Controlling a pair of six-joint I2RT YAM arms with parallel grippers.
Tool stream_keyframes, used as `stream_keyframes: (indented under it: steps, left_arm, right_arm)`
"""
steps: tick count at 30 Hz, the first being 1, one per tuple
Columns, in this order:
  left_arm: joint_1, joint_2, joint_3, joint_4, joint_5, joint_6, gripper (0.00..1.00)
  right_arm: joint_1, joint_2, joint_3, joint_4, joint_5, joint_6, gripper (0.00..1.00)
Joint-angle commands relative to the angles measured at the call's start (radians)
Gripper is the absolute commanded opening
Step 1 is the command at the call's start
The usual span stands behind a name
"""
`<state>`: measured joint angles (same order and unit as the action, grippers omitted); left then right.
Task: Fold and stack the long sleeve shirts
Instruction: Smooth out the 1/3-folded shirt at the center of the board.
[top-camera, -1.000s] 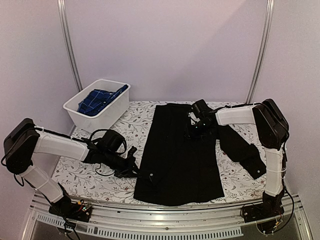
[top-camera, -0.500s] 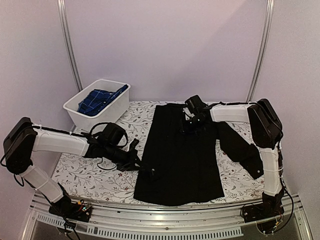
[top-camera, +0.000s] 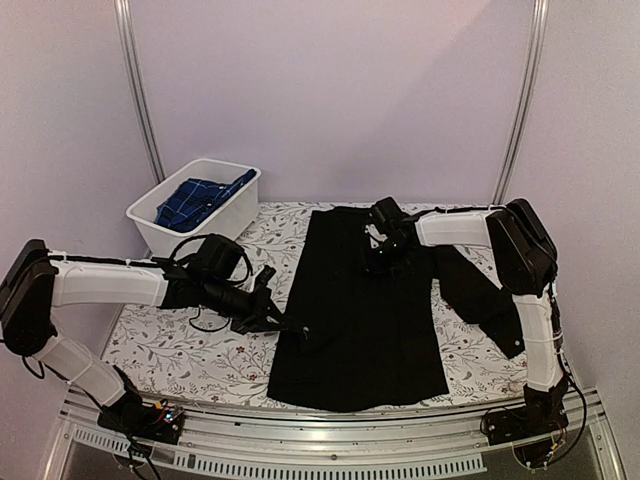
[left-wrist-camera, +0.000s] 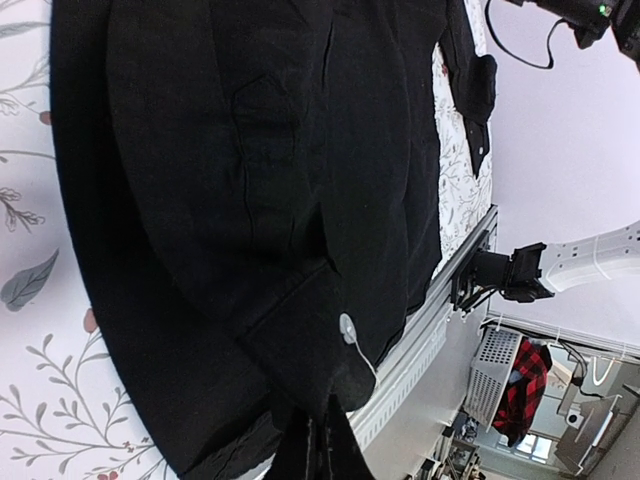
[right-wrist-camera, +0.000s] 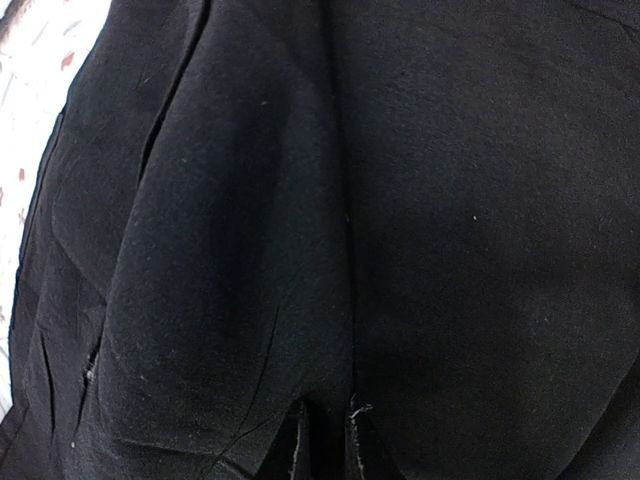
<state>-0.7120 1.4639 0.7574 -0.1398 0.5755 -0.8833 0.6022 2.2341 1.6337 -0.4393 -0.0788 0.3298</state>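
Note:
The black long sleeve shirt (top-camera: 360, 320) lies flat down the middle of the table, its right sleeve (top-camera: 485, 295) stretched out to the right. My left gripper (top-camera: 285, 325) is at the shirt's left edge, shut on the left sleeve's cuff (left-wrist-camera: 330, 370), which bears a pale button (left-wrist-camera: 347, 328). In the left wrist view the left gripper (left-wrist-camera: 318, 448) holds that cuff over the shirt's body. My right gripper (top-camera: 381, 262) presses down near the shirt's top, and the right wrist view shows the right gripper (right-wrist-camera: 327, 440) with its jaws pinched on a ridge of black cloth (right-wrist-camera: 345, 300). The blue plaid shirt (top-camera: 195, 200) lies bunched in the tub.
The white plastic tub (top-camera: 215, 228) stands at the back left corner. The floral tablecloth (top-camera: 170, 350) shows to the left of the shirt. A metal rail (top-camera: 330, 440) runs along the near edge, and two upright poles (top-camera: 140, 100) rise at the back.
My left gripper has lifted the sleeve cuff at the shirt's left edge. The right gripper has shifted slightly left near the collar and its jaws have closed on the cloth.

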Motion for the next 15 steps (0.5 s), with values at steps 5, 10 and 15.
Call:
stream_keyframes:
  steps: [5, 10, 15]
  left_arm:
    - [0.014, -0.07, 0.04, -0.16, 0.012, 0.03, 0.0]
    - [0.015, -0.097, 0.027, -0.23, 0.016, 0.036, 0.0]
    - [0.012, -0.075, -0.021, -0.169, 0.065, 0.019, 0.06]
  right_arm:
    - [0.007, -0.016, 0.089, -0.105, 0.053, -0.019, 0.0]
    - [0.005, -0.001, 0.123, -0.155, 0.074, -0.033, 0.0]
    - [0.005, 0.017, 0.105, -0.163, 0.074, -0.029, 0.02]
